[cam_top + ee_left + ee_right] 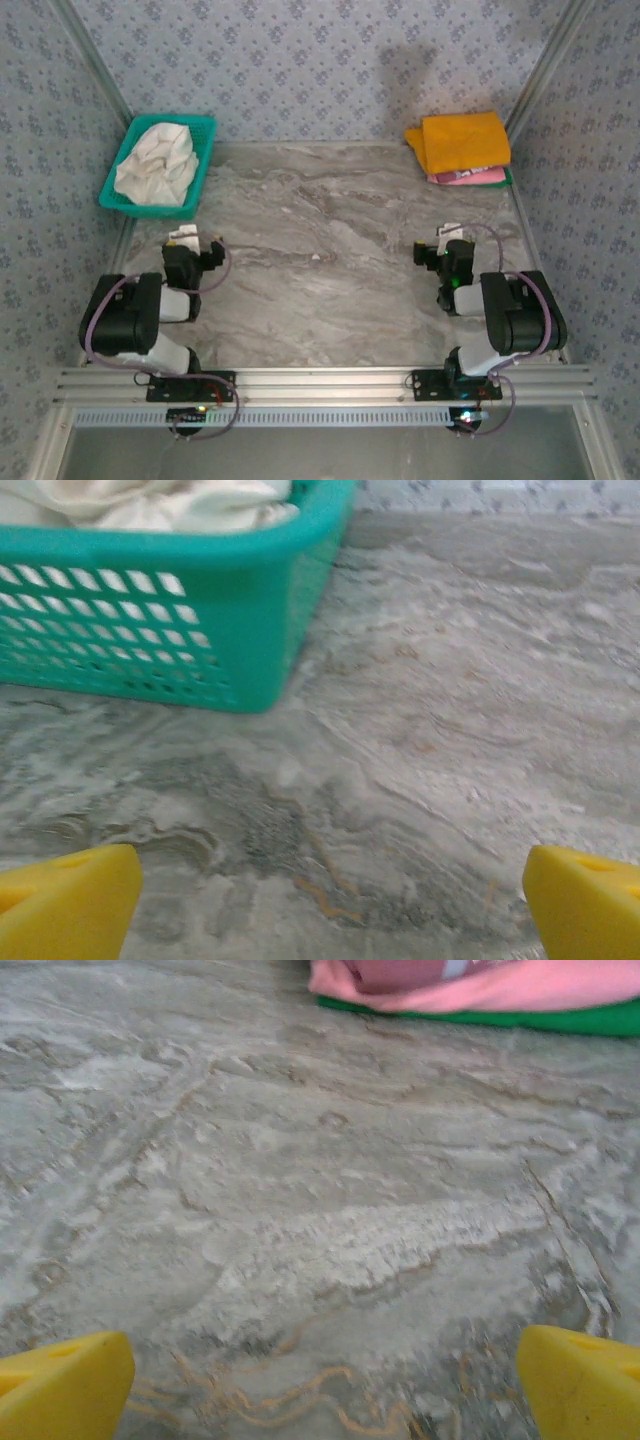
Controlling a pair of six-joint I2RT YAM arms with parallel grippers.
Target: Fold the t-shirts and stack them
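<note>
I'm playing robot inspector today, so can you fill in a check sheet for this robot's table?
Surface: grey marbled table, no spills seen.
Job's things: mustard-yellow shirt folded atop a pink shirt on a green layer, far right corner; crumpled white cloth in the teal basket, far left.
Clutter: nothing seen.
Grippers: left gripper and right gripper both open, holding nothing.
Cables: purple cables loop along both arms.
Surroundings: patterned walls, metal rail at the near edge.

Left fingers (62,908) and right fingers (585,1382) wide apart
</note>
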